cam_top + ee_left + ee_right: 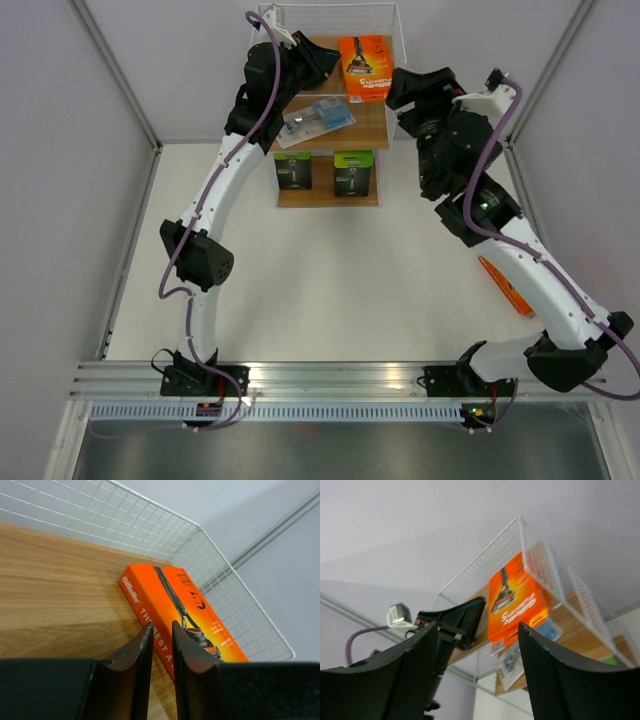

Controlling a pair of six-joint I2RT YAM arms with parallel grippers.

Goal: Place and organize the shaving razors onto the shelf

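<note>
The three-tier shelf (328,197), light wooden boards in a white wire frame, carries an orange pack (363,53) flat on top. A clear-and-blue blister pack (318,122) lies askew on the middle board. On the lowest board a lime-ended black pack (293,170) sits beside a second black pack (354,172). A second orange pack (503,287) lies off the shelf to its right, partly hidden.

Left arm (215,205) and right arm (545,285): slender white links joined by bulky black housings, each trailed by a purple cable (271,80). A small red patch shows on the right arm. Left black tapered fingers (135,665) are smooth; right black fingers (405,675) show a fine dimpled texture.
</note>
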